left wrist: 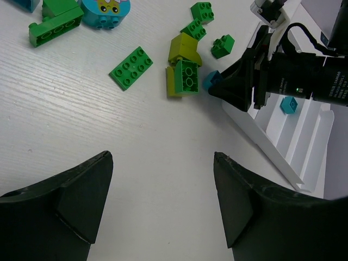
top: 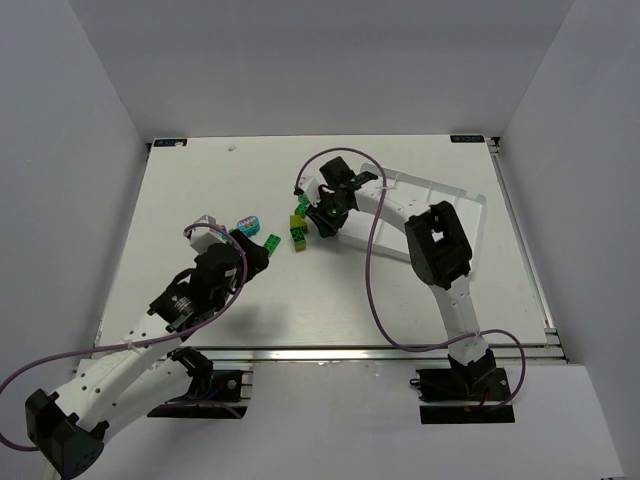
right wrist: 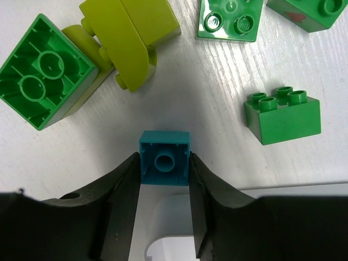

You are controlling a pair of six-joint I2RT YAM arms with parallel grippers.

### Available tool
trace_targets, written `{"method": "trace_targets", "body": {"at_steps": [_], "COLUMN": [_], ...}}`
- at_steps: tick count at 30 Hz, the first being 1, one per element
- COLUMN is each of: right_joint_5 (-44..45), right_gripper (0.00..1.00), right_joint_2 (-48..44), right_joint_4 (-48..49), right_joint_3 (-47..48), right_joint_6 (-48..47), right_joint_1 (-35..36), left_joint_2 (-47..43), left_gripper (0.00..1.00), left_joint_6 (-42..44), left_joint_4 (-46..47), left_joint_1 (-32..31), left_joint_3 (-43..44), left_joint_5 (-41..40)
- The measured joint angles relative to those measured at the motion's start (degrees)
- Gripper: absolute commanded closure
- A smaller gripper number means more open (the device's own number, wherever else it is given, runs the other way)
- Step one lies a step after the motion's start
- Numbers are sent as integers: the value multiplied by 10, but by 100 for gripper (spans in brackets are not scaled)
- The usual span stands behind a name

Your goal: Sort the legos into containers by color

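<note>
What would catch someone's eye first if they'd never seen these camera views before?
First, the right gripper pinching a small teal brick near the rim of the white tray, right beside a loose cluster of green and yellow-green bricks. Next, the left gripper stands open over the table, and another teal brick already lies in a tray compartment.
</note>
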Motion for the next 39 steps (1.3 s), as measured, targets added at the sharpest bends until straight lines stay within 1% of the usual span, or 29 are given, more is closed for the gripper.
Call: {"method": "trace_targets", "body": {"at_steps": [1, 2, 3, 5, 7, 9, 11, 13, 16, 19, 22, 24, 28, 30, 31, 32, 33, 35, 36, 38, 39], "right_joint_5": [-1, -2, -2, -6, -12, -26, -49, -77, -115, -144, -165, -174, -177, -170, -165, -160, -156, -152, -149, -145, -143], "right_gripper": [64, 67, 75, 82, 93, 100, 100, 100, 100, 100, 100, 100, 100, 100, 98, 96, 91, 83, 76, 70, 64], "right_joint_2": [0, 0, 0, 0, 0, -2, -14, -39, -108, -200, -270, -293, -296, -291, -289, -288, -288, -288, -288, -283, -279], "right_joint_4": [0, 0, 0, -1, -6, -17, -31, -49, -63, -60, -55, -55, -55, -55, -56, -53, -52, -48, -44, -39, -33], "right_joint_3": [0, 0, 0, 0, 2, 7, 8, 8, 0, -30, -64, -87, -137, -165, -179, -193, -208, -229, -237, -242, -242], "right_joint_6": [-3, -5, -6, -8, -11, -19, -27, -36, -47, -50, -49, -44, -33, -31, -30, -30, -29, -25, -22, -17, -16], "right_joint_1": [0, 0, 0, 0, 0, 0, -2, -5, -14, -40, -87, -127, -222, -260, -275, -284, -288, -285, -283, -278, -276], "left_joint_2": [0, 0, 0, 0, -1, -2, -5, -10, -17, -18, -17, -17, -19, -18, -17, -16, -15, -9, -6, 0, 1], "left_gripper": [16, 16, 16, 16, 16, 18, 20, 24, 29, 34, 37, 37, 37, 35, 33, 29, 27, 24, 23, 22, 22], "left_joint_6": [0, 0, 0, 0, 0, 0, 0, -1, 0, 2, 3, 3, 4, 4, 4, 4, 5, 4, 3, 2, 2], "left_joint_4": [1, 2, 3, 3, 3, 3, 4, 10, 18, 27, 34, 39, 50, 54, 54, 56, 58, 60, 60, 59, 58], "left_joint_1": [0, 0, 0, 0, 0, 0, 0, 0, 0, 0, 0, 0, 0, 0, 0, 0, 0, 0, 0, 0, 0], "left_joint_3": [0, 0, 0, 0, 0, 0, 0, -4, -13, -17, -17, -18, -23, -27, -27, -27, -27, -27, -27, -27, -27], "left_joint_5": [0, 0, 0, 0, 0, 0, 0, 0, 2, 6, 10, 12, 17, 20, 20, 21, 22, 24, 24, 27, 28]}}
